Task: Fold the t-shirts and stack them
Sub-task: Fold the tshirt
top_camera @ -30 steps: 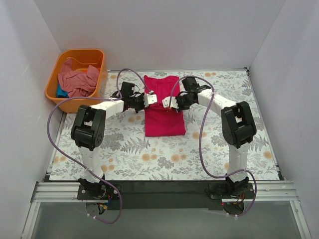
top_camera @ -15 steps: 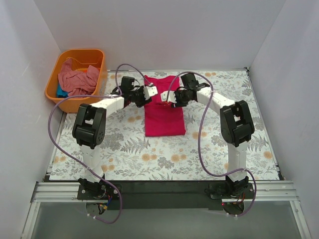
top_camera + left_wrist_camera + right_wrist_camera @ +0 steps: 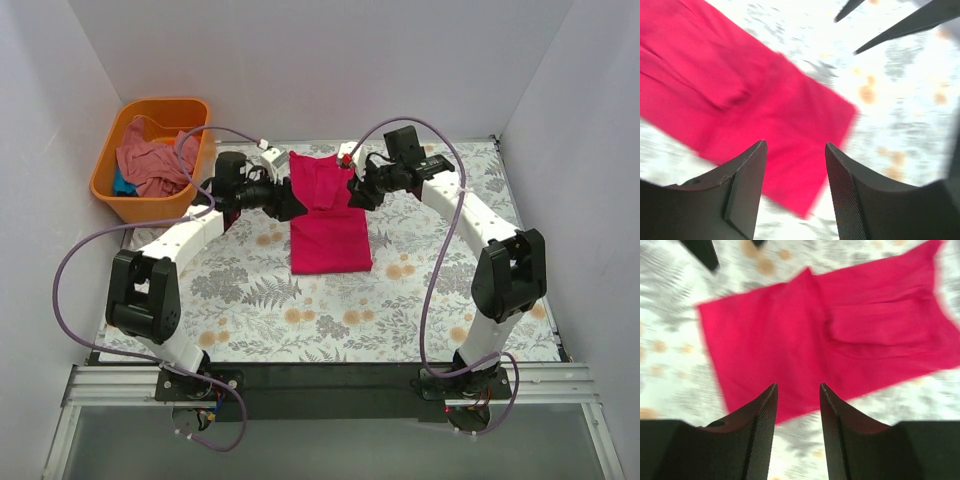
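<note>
The crimson-pink t-shirt (image 3: 328, 230) lies flat on the floral table cloth (image 3: 300, 310), folded into a long narrow strip. It fills part of the left wrist view (image 3: 730, 85) and the right wrist view (image 3: 840, 330). My left gripper (image 3: 290, 206) hovers at the shirt's left edge, open (image 3: 795, 146), with nothing between its fingers. On the opposite side, at the right edge, my right gripper (image 3: 357, 190) is also open and empty (image 3: 798, 386). A salmon-pink t-shirt (image 3: 150, 160) lies crumpled in the tub, with a bit of teal-blue t-shirt (image 3: 123, 185) beneath it.
The orange plastic tub (image 3: 195, 120) stands at the back left, just off the table cloth. White walls close in the table at the back and on both sides. Purple cables loop from both arms over the cloth.
Both grippers have gone from shut to open and let go of the crimson shirt. Both arms have pulled up from it, leaving it flat.
</note>
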Controlling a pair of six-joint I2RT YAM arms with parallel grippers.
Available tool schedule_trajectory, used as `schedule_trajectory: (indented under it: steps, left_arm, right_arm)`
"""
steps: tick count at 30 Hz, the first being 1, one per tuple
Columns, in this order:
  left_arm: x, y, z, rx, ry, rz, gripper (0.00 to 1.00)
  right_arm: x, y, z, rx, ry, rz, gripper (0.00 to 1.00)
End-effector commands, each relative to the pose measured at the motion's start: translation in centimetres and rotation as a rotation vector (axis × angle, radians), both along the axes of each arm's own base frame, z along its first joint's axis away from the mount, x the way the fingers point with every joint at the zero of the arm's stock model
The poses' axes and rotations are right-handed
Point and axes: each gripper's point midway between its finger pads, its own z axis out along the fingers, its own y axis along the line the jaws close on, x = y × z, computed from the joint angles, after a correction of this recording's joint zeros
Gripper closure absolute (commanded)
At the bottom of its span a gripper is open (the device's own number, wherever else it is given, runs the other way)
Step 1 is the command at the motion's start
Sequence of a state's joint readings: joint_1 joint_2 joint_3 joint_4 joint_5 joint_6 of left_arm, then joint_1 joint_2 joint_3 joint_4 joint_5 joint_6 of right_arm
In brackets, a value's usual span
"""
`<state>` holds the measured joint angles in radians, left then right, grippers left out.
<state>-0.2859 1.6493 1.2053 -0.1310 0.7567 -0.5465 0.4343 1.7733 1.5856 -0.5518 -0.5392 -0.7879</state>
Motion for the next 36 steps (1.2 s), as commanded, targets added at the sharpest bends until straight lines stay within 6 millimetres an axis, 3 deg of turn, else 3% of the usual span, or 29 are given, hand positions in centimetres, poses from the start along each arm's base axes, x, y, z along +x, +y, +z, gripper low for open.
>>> schedule_trajectory:
  steps: [1, 4, 6, 7, 9, 14, 16, 20, 23, 24, 30, 32, 35, 36]
  left_arm:
    - [-4.0, -2.3, 0.4, -0.255, 0.385, 0.048, 0.51]
    - [-5.4, -3.0, -2.4, -0.300, 0.534, 0.048, 0.51]
    - [-6.8, -3.5, -3.9, -0.327, 0.667, 0.039, 0.51]
    - [-6.9, -3.9, -4.9, -0.332, 0.708, 0.039, 0.51]
    - [-7.5, -4.0, -6.6, -0.322, 0.750, 0.047, 0.51]
    - [-8.7, -3.6, -11.3, -0.279, 0.884, 0.082, 0.53]
    - [-9.6, -3.1, -13.5, -0.254, 0.958, 0.102, 0.53]
    - [-10.9, -2.0, -15.7, -0.229, 1.045, 0.121, 0.54]
    - [-10.8, -1.5, -15.0, -0.229, 1.015, 0.094, 0.54]
    - [-10.4, -1.5, -13.6, -0.237, 0.967, 0.079, 0.54]
    - [-9.0, -1.4, -7.3, -0.195, 0.661, -0.044, 0.53]
    - [-8.9, -0.9, -5.8, -0.151, 0.537, -0.076, 0.53]
    - [-8.6, 0.1, -5.4, -0.075, 0.392, -0.065, 0.53]
    - [-8.6, 0.7, -6.5, -0.025, 0.329, -0.074, 0.53]
  right_arm:
    - [-6.3, 2.2, -1.9, 0.170, 0.504, -0.053, 0.55]
    - [-8.4, 3.0, -4.1, 0.227, 0.727, -0.075, 0.59]
    - [-8.9, 3.5, -5.0, 0.272, 0.809, -0.096, 0.59]
    - [-9.8, 3.4, -6.6, 0.265, 0.865, -0.112, 0.60]
    - [-9.9, 3.4, -8.0, 0.264, 0.883, -0.128, 0.60]
    - [-11.3, 1.2, -13.9, 0.216, 1.041, -0.221, 0.64]
    - [-11.5, 0.4, -15.5, 0.210, 1.072, -0.248, 0.64]
    - [-12.2, -1.2, -17.2, 0.203, 1.115, -0.304, 0.65]
    - [-12.7, -1.6, -17.1, 0.192, 1.108, -0.318, 0.65]
    - [-12.9, -1.8, -16.8, 0.189, 1.093, -0.312, 0.65]
    - [-12.2, -2.9, -10.8, 0.156, 0.850, -0.224, 0.65]
    - [-10.3, -3.7, -8.8, 0.116, 0.629, -0.194, 0.64]
    - [-8.3, -5.0, -7.9, 0.003, 0.356, -0.161, 0.59]
    - [-7.7, -5.6, -8.2, -0.057, 0.290, -0.175, 0.57]
